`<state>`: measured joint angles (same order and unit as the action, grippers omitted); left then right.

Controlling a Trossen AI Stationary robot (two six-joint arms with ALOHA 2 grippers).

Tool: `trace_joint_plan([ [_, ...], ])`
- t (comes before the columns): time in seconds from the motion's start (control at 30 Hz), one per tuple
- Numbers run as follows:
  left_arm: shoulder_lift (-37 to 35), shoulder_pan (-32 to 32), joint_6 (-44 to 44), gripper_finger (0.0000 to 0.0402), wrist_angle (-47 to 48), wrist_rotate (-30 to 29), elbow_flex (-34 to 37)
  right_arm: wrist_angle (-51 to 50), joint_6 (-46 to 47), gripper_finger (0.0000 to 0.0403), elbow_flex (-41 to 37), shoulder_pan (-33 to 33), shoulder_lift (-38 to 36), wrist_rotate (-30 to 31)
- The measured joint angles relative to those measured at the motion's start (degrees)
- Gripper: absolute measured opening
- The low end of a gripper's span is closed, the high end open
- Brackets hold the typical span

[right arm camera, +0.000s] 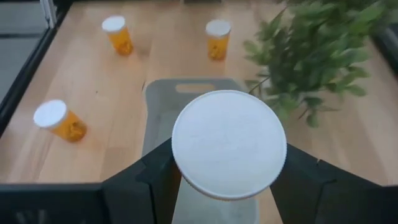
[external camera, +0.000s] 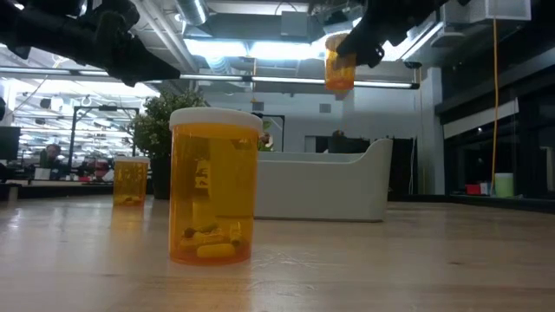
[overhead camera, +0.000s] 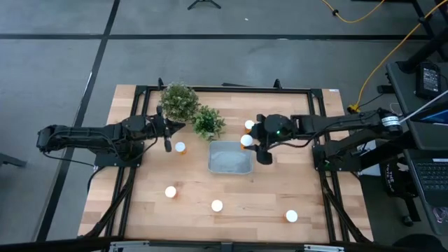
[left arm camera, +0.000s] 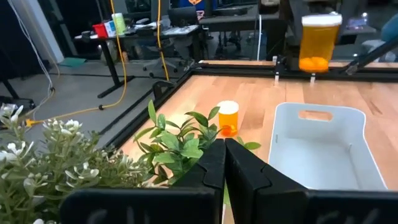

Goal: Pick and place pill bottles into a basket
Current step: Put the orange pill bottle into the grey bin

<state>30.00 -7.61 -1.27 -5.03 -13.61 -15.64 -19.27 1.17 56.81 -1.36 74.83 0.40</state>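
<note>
While the right gripper [right arm camera: 227, 165] pinches a pill bottle [external camera: 339, 62] above the basket's [overhead camera: 230, 168] edge, it should centre before release; left gripper [left arm camera: 222, 171], pressed together, waits beside the plants [overhead camera: 179, 100].

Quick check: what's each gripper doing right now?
Left gripper: shut, empty, beside the plants.
Right gripper: holding a pill bottle above the basket.
</note>
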Motion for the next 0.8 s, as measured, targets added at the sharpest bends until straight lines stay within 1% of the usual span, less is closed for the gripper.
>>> trace_joint_plan([
  [0.2,0.0,0.0,0.1,0.0006,-1.2,0.0,0.0,0.1,0.1,0.0207,-0.1,-2.5,3.5,0.6],
  [0.33,0.0,0.0,0.1,0.0006,-1.3,0.0,0.0,0.3,0.0,0.0207,-0.1,-4.0,5.7,5.7],
  [0.4,0.0,0.0,0.2,0.0006,-1.2,0.0,0.0,0.2,-0.1,0.0207,-0.1,-4.3,6.8,7.3],
  [0.8,0.0,0.0,0.5,0.0006,-1.3,0.0,0.0,2.4,0.0,0.0207,-0.1,-4.5,12.1,7.7],
])
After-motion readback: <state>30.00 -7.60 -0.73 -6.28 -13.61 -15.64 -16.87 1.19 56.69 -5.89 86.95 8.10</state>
